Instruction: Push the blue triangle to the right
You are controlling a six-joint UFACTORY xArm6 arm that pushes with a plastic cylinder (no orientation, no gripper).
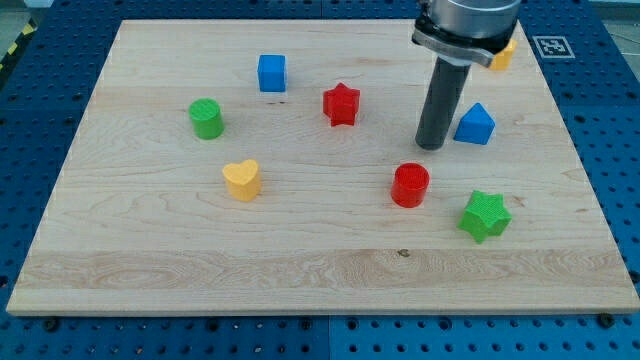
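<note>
My arm carries no pincer, only a dark rod holding nothing; my tip (431, 147) rests on the wooden bench (300, 250) just beside the blue triangle (476, 125), on its left. The triangle sits in the upper right. Below my tip stands a red cylinder (410, 186), with a green star (485, 216) to its right.
</note>
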